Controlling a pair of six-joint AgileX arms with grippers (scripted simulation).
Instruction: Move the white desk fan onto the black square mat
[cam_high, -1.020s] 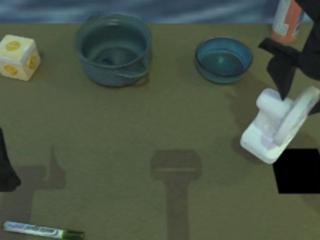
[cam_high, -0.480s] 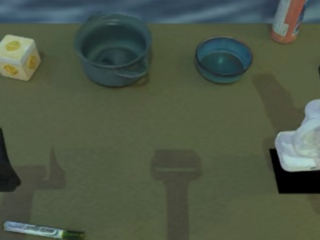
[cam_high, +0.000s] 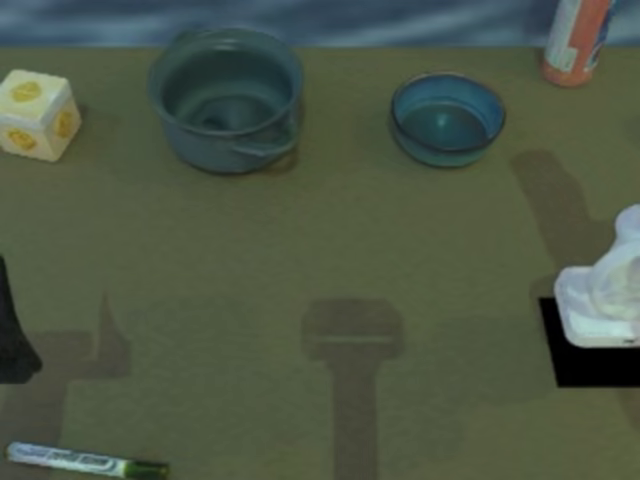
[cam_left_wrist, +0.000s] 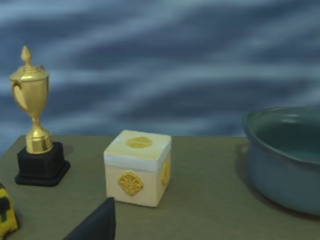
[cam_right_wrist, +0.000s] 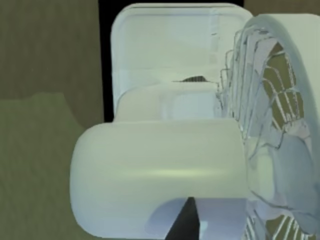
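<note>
The white desk fan (cam_high: 603, 300) is seen upright at the table's right edge, its square base held above the black square mat (cam_high: 590, 365), over the mat's far part. In the right wrist view the fan (cam_right_wrist: 160, 175) fills the picture, seen close from above; a dark fingertip of the right arm's jaws shows at the bottom, and they hold the fan. The left gripper (cam_high: 12, 335) is parked at the table's (cam_high: 320, 250) left edge, its state indiscernible. Farther off stand a grey pot (cam_high: 227, 97), a blue bowl (cam_high: 447, 118) and a white cube (cam_high: 37, 114).
</note>
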